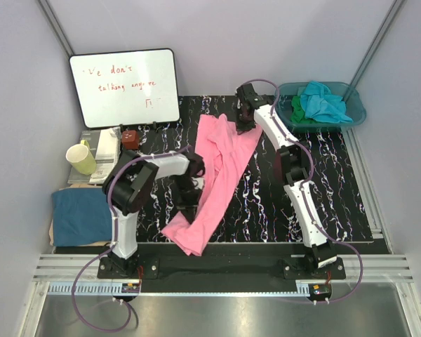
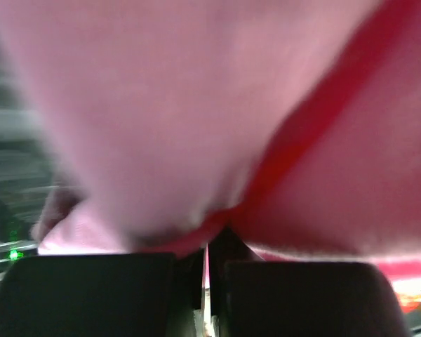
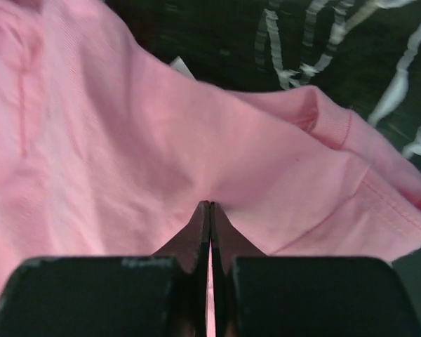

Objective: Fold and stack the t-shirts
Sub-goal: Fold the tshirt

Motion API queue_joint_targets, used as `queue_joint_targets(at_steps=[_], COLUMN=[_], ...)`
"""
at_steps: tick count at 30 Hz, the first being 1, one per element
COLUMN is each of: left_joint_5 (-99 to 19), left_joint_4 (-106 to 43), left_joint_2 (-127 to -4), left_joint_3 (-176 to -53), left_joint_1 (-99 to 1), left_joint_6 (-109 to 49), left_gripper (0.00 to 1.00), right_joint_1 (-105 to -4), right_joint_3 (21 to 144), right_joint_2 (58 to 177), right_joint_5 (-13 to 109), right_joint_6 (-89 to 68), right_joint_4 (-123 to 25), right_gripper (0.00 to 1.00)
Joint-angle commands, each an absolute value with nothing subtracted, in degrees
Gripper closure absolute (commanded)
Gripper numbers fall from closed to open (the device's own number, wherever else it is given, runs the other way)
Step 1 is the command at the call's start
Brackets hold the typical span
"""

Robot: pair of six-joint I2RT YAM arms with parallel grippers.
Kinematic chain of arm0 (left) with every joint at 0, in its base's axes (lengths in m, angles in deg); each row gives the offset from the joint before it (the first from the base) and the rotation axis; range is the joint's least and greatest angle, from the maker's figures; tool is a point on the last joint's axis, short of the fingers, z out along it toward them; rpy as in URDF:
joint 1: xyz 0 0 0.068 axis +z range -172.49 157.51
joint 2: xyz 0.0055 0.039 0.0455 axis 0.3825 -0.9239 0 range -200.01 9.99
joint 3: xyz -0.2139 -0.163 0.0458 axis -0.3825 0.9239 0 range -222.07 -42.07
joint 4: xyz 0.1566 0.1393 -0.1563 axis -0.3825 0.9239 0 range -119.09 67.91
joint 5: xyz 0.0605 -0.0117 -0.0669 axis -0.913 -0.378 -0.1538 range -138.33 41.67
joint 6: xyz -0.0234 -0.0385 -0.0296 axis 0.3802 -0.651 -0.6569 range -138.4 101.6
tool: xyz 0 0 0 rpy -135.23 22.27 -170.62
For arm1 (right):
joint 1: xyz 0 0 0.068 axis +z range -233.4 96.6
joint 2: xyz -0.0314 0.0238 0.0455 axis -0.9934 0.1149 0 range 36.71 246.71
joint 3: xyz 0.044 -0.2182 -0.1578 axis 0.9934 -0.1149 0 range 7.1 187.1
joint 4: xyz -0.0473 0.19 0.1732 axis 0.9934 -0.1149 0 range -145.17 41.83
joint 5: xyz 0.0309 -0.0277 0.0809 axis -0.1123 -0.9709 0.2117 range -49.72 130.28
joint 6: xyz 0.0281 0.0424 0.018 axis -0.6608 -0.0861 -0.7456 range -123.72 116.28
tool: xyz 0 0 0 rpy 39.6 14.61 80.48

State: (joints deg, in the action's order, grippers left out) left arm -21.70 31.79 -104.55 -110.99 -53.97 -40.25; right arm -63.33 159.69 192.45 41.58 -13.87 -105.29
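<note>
Left wrist view is nearly filled by the bright pink soft cotton t-shirt [image 2: 161, 105], and at its bottom edge the left claw [image 2: 207, 281] is clenched on a pinch of that cloth, black fingers pressed together with pink in the slit. Well to this claw's left lies a dark blue folded cloth [image 1: 81, 214], probably a finished shirt. The pink shirt runs as a twisted band across the black white-veined counter [image 1: 266, 203], its bunched end heaped nearer than the left claw, its other end beyond, where the right claw [image 3: 210, 210] is clamped on it beside a hemmed sleeve. The step in hand looks like spreading the shirt flat before folding. To do it well, I would draw the two claws apart evenly, lift just enough for the twist to fall out, and lay the cloth down without slack. The left arm is doubled at the elbow, forearm reaching level towards the shirt. The right arm stretches long, nearly straight, its wrist tipped down. Beyond and right of the right claw, a translucent teal plastic basin [image 1: 358, 116] holds turquoise and green crumpled shirts [image 1: 323, 102].
</note>
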Motion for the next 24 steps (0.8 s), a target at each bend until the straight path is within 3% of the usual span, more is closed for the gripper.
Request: queue_joint_targets(at_steps=[1, 6, 13, 20, 24], left_joint_5=[-16.9, -19.7, -35.8, -39.8, -39.6], left_joint_4=[27.7, 28.6, 37.4, 40.5, 40.6], left_joint_2=[-102.8, -98.6, -95.5, -98.6, -99.2], left_joint_3=[-113.2, -115.5, -123.9, -129.3, -130.0], left_joint_1=[-63.2, -65.2, -58.3, -54.2, -53.3], left_joint_6=[-45.8, -48.6, -46.0, -42.8, -42.5], left_gripper=[1.0, 1.0, 1.0, 1.0, 1.0], right_joint_1=[-60.6, -60.6, -61.1, -62.0, -62.1], right_joint_3=[162.9, 162.5, 145.8, 131.4, 128.6], right_joint_2=[193.2, 190.3, 176.0, 166.2, 167.0], right_joint_5=[46.4, 47.5, 40.6, 35.4, 33.7], right_joint_6=[-11.3, -13.6, -14.1, -15.9, -15.0], right_joint_4=[-97.6, -97.0, -97.2, -99.0, -98.9], right_gripper=[1.0, 1.0, 1.0, 1.0, 1.0])
